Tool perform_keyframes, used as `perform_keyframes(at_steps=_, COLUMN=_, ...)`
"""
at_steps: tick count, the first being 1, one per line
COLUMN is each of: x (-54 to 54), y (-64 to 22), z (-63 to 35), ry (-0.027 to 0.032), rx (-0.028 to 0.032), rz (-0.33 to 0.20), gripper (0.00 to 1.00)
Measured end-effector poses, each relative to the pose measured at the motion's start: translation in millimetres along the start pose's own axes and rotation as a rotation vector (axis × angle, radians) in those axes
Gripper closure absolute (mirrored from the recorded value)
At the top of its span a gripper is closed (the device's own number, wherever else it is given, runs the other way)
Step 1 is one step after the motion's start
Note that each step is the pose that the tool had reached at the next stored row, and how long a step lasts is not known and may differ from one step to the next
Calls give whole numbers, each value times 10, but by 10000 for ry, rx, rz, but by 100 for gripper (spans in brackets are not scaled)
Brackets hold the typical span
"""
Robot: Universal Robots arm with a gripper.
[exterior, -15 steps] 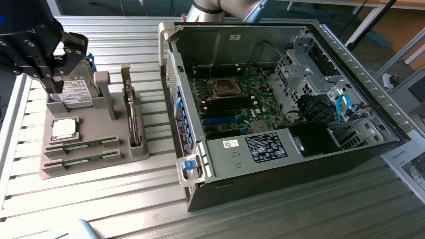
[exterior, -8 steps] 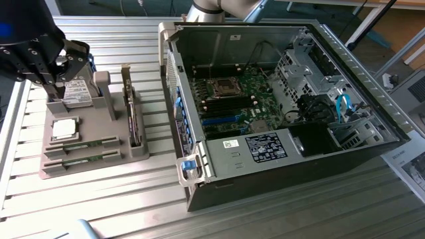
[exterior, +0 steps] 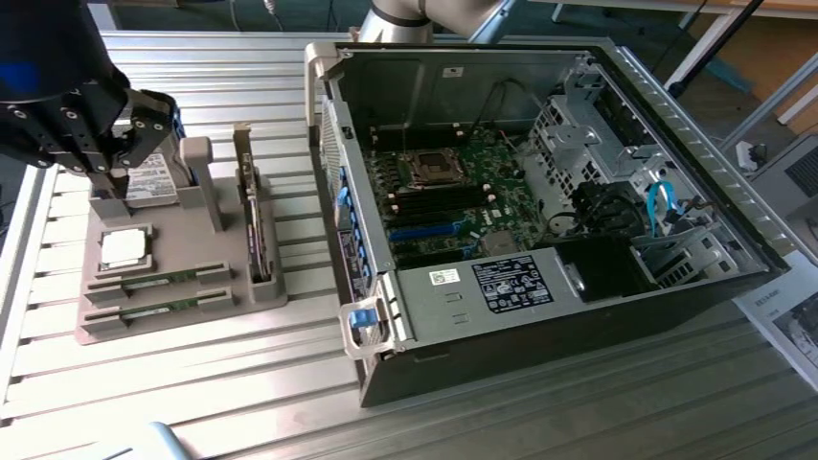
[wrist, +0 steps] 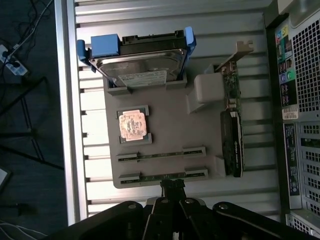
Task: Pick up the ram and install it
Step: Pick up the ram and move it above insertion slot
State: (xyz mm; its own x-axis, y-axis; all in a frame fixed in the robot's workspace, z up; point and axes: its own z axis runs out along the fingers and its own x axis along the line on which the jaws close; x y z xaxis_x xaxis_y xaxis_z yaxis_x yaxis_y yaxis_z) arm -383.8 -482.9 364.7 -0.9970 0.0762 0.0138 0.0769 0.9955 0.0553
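Two green ram sticks lie edge-up in slots of the grey holder tray, one just behind the other. In the wrist view the same two rams lie parallel. My black gripper hangs above the tray's far end, over the hard drive, and holds nothing. In the wrist view my gripper has its fingertips pressed together, shut, close to the nearer ram in the picture but well above it. The open computer case shows its motherboard with dark memory slots.
The tray also carries a silver hard drive in a blue bracket, a square processor and an upright expansion card. The case stands on the exterior view's right of the tray on a slatted metal table. Cables lie on the floor beyond the table edge.
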Motion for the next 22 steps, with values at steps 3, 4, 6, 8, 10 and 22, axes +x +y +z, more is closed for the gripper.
perform_keyframes(at_steps=3, x=-2, y=-16, z=32, ry=0, rx=0, rz=0, gripper=90)
perform_keyframes(at_steps=4, x=-3, y=-34, z=69, ry=1, rx=1, rz=0, gripper=90)
perform_keyframes(at_steps=6, x=-4, y=-49, z=98, ry=0, rx=0, rz=1, gripper=90)
perform_keyframes(at_steps=8, x=-6, y=-58, z=116, ry=1, rx=1, rz=0, gripper=90)
perform_keyframes(at_steps=10, x=-6, y=-69, z=135, ry=1, rx=1, rz=0, gripper=90)
perform_keyframes(at_steps=22, x=-13, y=-134, z=277, ry=0, rx=1, rz=0, gripper=90)
